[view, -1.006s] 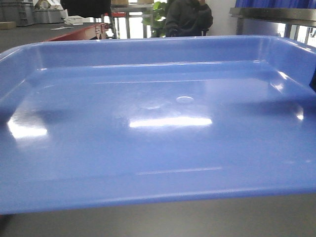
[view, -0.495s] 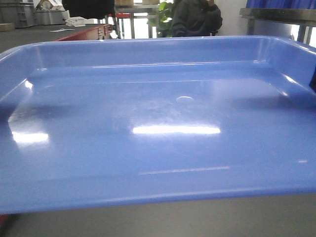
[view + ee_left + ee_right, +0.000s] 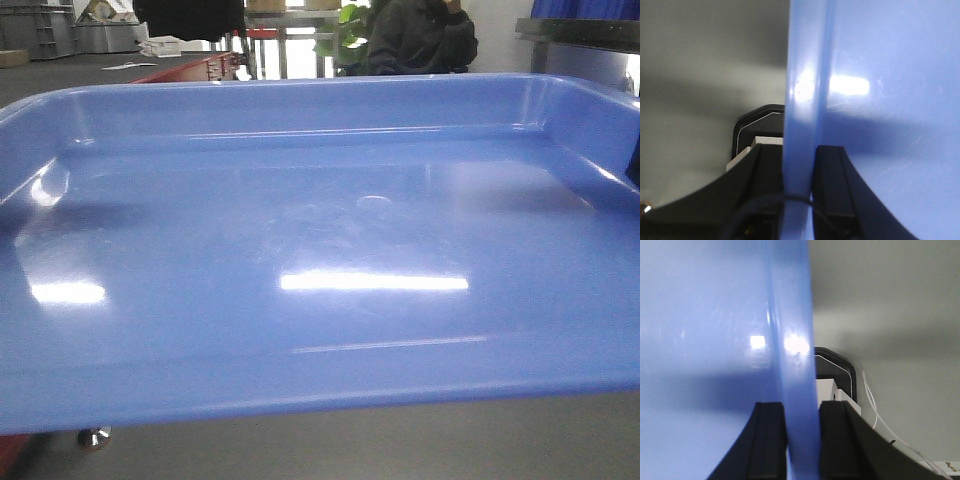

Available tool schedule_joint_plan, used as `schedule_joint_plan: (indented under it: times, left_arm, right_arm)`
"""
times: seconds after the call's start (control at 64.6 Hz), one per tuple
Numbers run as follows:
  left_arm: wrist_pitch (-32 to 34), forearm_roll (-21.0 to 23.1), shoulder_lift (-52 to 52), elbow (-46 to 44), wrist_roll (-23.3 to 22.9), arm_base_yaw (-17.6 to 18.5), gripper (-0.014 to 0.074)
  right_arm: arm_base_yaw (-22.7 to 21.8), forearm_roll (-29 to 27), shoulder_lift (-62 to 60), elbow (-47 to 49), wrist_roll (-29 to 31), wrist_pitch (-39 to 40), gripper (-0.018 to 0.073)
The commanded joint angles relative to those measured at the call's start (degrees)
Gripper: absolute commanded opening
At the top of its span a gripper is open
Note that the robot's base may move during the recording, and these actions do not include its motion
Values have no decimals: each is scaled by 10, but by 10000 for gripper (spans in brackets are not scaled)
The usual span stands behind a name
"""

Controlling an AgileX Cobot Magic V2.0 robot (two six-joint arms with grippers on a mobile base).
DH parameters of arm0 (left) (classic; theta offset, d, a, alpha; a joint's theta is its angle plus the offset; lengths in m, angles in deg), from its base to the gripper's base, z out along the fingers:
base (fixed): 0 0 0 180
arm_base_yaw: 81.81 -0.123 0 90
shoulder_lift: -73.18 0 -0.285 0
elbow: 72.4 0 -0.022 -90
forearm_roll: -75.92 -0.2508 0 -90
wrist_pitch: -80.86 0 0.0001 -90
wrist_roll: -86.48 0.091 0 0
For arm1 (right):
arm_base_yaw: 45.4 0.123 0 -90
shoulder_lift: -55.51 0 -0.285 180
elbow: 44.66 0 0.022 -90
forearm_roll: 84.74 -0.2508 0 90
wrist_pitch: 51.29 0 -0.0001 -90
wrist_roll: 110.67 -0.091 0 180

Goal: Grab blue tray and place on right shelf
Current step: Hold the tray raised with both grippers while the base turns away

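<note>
The blue tray (image 3: 320, 250) fills almost the whole front view, held level off the floor, glossy and with nothing in it. My left gripper (image 3: 799, 172) is shut on the tray's left rim (image 3: 802, 100), one black finger (image 3: 765, 190) outside the wall and one inside. On the opposite side, my right gripper (image 3: 801, 427) is shut on the right rim (image 3: 792, 340) in the same way. Only a steel beam of the right shelf (image 3: 585, 35) shows, at the top right behind the tray's far corner.
Behind the tray are a red low cart (image 3: 190, 68), a seated person in dark clothes (image 3: 420, 35), a green plant (image 3: 350, 25) and grey bins (image 3: 40, 30). A small metal foot (image 3: 93, 437) shows on the grey floor at the lower left.
The tray stays fixed in the view while the background slides right: the person, the red cart and the shelf beam have all shifted right, and less of the shelf shows.
</note>
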Motion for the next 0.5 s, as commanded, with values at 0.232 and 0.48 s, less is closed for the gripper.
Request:
schedule_joint_plan:
  times: [0.232,0.48]
  left_arm:
    - [-3,-14,-11,-14,-17,3,0]
    - [-3,-14,-11,-14,-17,3,0]
  right_arm:
    - [-1,16,-15,14,-10,1,180]
    - [-1,16,-15,14,-10,1,180]
